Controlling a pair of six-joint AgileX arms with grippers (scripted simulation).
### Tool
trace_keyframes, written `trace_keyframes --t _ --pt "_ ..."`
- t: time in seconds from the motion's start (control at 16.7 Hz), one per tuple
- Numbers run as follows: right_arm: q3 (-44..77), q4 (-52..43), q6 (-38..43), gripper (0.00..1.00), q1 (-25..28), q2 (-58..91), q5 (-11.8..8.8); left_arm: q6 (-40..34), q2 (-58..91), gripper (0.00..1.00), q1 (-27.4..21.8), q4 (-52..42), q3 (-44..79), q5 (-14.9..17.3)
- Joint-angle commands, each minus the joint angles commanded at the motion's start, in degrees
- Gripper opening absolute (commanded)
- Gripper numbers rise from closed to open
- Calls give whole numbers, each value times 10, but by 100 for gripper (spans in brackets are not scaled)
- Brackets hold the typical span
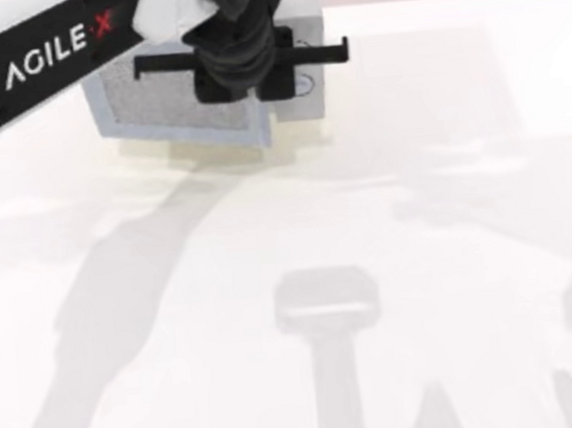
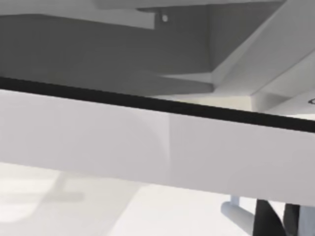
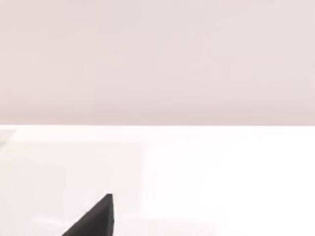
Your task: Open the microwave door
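The light-grey microwave (image 1: 308, 100) stands at the back of the table, left of centre. Its microwave door (image 1: 161, 100), with the speckled mesh window, faces forward and sits slightly askew from the body. My left gripper (image 1: 245, 85) reaches down over the door's right edge, beside the knob panel. In the left wrist view the door (image 2: 147, 142) fills the picture as a pale panel with a dark top edge, and the oven's grey inside shows beyond it. There the slim handle (image 2: 238, 215) runs in between the black fingers (image 2: 268, 222), which are shut on it.
The white table (image 1: 391, 265) stretches in front of the microwave, crossed by arm shadows. My right arm is outside the top view. Its wrist view shows only one black fingertip (image 3: 98, 219) over the table and a pinkish wall.
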Motion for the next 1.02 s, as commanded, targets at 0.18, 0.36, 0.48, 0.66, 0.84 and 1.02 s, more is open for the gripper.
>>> trace_keyframes --t 0.18,0.36,0.48,0.66,0.84,1.02 --pt "0 0 0 100 0 0 0 0 0 0 0 0 0 0" --pt "0 0 0 100 0 0 0 0 0 0 0 0 0 0" --pt "0 0 0 100 0 0 0 0 0 0 0 0 0 0" --pt "0 0 0 100 0 0 0 0 0 0 0 0 0 0" --pt "0 0 0 100 0 0 0 0 0 0 0 0 0 0" --pt "0 0 0 100 0 0 0 4 -4 0 -3 4 -10 5"
